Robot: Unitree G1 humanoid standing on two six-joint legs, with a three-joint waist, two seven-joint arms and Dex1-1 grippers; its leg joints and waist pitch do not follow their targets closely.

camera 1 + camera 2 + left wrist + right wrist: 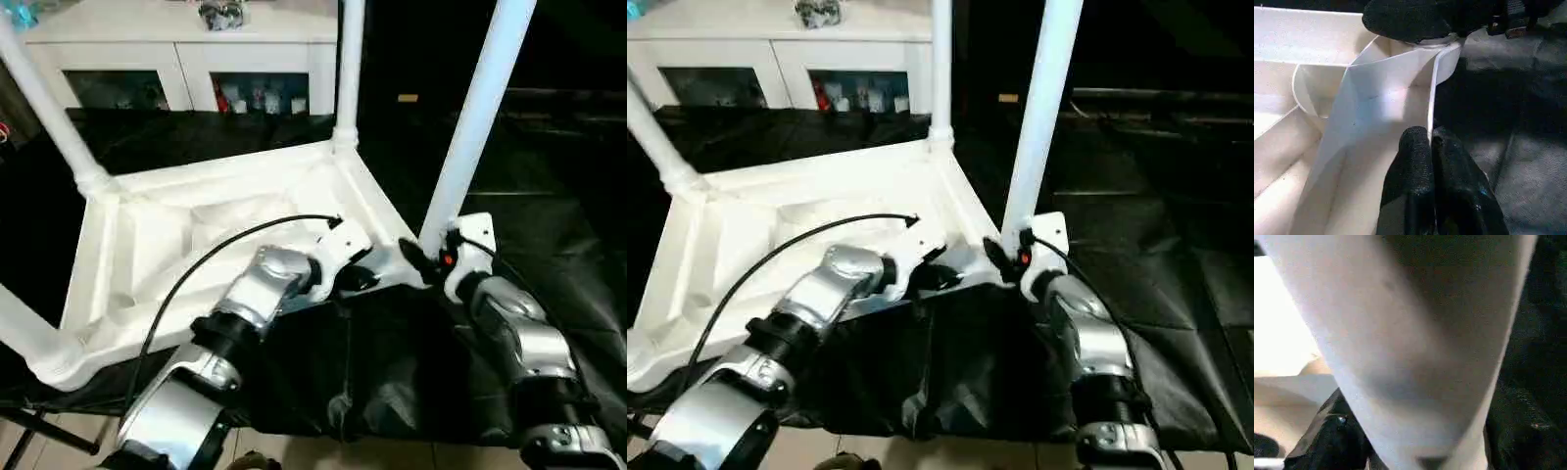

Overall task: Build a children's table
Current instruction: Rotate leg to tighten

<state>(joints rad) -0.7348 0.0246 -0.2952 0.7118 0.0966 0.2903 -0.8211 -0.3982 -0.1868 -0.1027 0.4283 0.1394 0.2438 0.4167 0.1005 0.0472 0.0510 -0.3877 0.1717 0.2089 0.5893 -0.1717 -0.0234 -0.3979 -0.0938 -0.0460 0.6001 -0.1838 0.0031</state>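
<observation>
The children's table [196, 235] lay upside down on a black cloth-covered surface [549, 225], its underside facing up and its legs pointing upward. At the near edge of the tabletop, the left gripper [1431, 147] pinched the raised rim [1431, 98], one black finger on each side of the thin white wall, just beside the near right corner socket [411, 266]. At that same corner the right gripper [423, 259] met the base of the near right leg [480, 117], which rose steeply from the socket. In the right wrist view that leg [1415, 333] passed between the dark fingers [1332, 435], which closed on it low down. At the near left corner another leg [20, 328] ran off toward the left edge of the view. Farther back, two more legs stood in the far corners, the far left leg [44, 108] leaning and the far right leg [349, 69] nearly upright. Beyond the cloth stood a white cabinet [186, 59] with glass doors.
</observation>
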